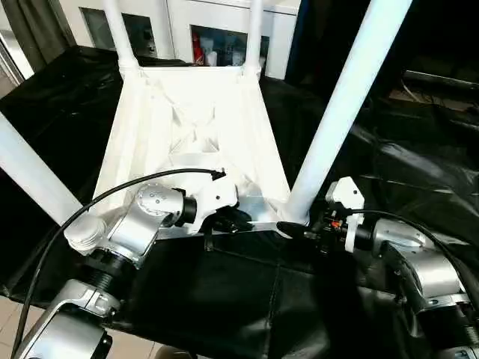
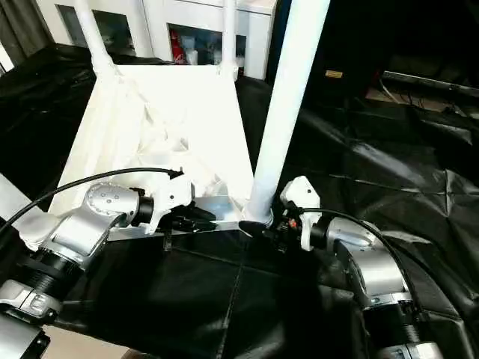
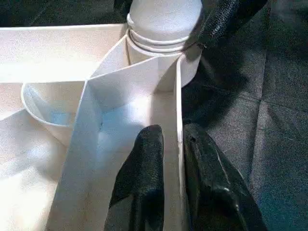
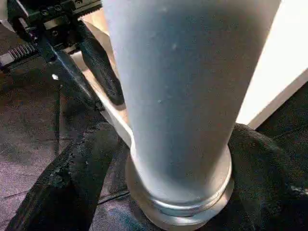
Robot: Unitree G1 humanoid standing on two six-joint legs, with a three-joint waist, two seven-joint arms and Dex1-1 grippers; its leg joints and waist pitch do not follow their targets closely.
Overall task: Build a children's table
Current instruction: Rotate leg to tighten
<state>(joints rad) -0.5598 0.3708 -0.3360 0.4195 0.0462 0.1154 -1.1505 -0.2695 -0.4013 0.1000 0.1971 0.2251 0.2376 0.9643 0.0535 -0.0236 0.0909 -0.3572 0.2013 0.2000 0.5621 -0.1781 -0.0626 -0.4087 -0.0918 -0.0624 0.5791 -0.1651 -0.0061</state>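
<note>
The children's tabletop [image 1: 194, 127] lies upside down on the black-draped bench [image 1: 247, 299], its near rim close to the bench's front edge, with four white legs standing up from the corner sockets. The left gripper [image 3: 175, 159] straddles the thin near rim [image 3: 179, 120] — one finger either side, barely apart, pinching it just beside the near-right socket. The right gripper [image 4: 168, 159] is spread wide around the base of the near-right leg [image 1: 340, 105], a finger on each side where the tube meets its collar; whether the pads press the tube cannot be told. The leg looks seated, so the work seems nearly done. The risk from here, as I judge it, is in letting go: if the right gripper drags sideways while drawing off, it could lever the tall leg and tip or twist it in its socket — and if the rim pinch slackens, the light tabletop may slide towards the bench's front edge.
</note>
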